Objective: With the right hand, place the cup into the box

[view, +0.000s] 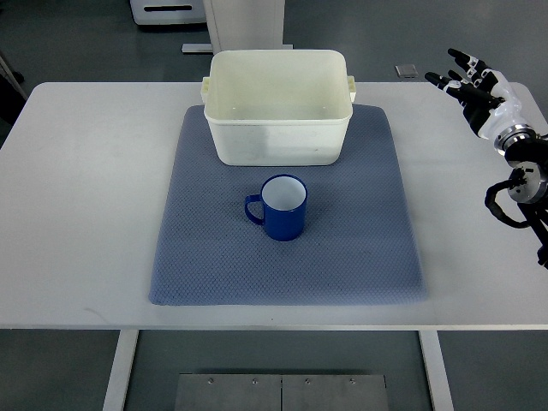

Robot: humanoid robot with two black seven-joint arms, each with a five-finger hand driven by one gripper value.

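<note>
The cup (283, 208) stands upright near the middle of the mat (360, 257), handle toward the mat's left edge, just in front of the box (278, 141). The box sits at the mat's far edge. The right hand (473, 84) hovers over the tabletop's (77, 214) far right corner, fingers spread and holding nothing, well apart from the cup.

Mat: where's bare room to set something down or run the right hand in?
The mat is bare right of the blue cup, along its near edge, and left of the cup handle. The white tabletop is bare on both sides. It is tight between the cup and the box. The right hand is open at the far right.
</note>
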